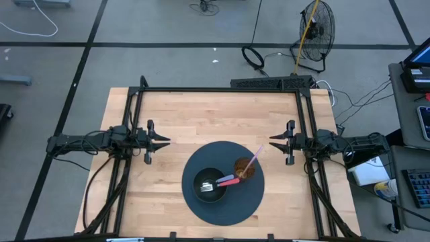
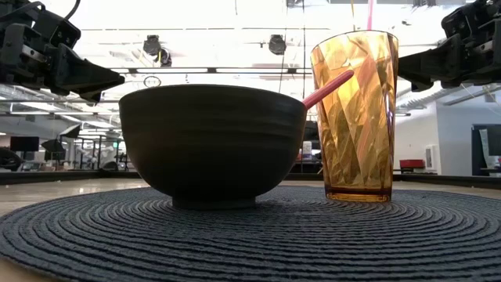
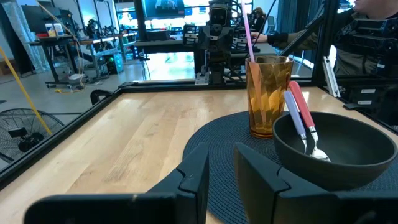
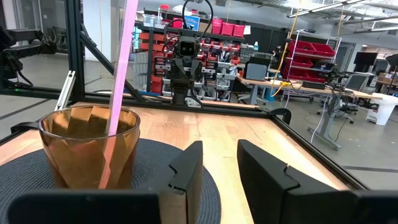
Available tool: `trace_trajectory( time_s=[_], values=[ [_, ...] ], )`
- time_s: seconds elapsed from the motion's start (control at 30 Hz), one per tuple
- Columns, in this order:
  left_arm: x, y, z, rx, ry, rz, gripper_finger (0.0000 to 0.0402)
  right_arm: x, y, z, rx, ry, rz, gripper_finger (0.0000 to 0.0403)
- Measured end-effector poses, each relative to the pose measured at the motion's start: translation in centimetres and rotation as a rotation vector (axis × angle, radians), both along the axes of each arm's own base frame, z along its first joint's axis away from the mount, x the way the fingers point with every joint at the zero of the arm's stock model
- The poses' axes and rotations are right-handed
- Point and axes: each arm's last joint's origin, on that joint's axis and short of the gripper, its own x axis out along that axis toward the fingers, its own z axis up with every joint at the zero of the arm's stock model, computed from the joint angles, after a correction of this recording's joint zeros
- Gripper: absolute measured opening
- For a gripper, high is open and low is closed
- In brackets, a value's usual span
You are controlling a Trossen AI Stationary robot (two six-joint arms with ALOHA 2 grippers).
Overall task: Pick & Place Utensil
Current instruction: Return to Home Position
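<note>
A black bowl (image 1: 210, 185) and an amber plastic cup (image 1: 244, 169) with a pink straw (image 1: 254, 157) stand on a round dark woven placemat (image 1: 228, 210) at the table's near middle. A fork with a red handle and a pale-handled utensil lie in the bowl, their handles leaning on the rim on the cup's side; they also show in the left wrist view (image 3: 301, 118). My left gripper (image 1: 169, 142) hovers open at the table's left, my right gripper (image 1: 271, 142) open at the right. Both point toward the middle and are empty.
A dark metal frame (image 1: 222, 89) runs along the table's far edge and both sides. Bare wood lies between the grippers and beyond the mat toward the far edge. In the right wrist view, the cup (image 4: 87, 149) stands just ahead of my right gripper.
</note>
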Motion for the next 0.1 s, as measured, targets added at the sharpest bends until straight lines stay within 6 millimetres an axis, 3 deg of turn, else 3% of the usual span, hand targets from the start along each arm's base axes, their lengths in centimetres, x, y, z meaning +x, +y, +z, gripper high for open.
trace_trajectory(
  time_s=[0.1],
  values=[
    [0.00,0.00,0.00,0.000,0.000,0.000,0.0076,0.00,0.00,0.00,0.000,0.000,0.000,0.0099]
  ],
)
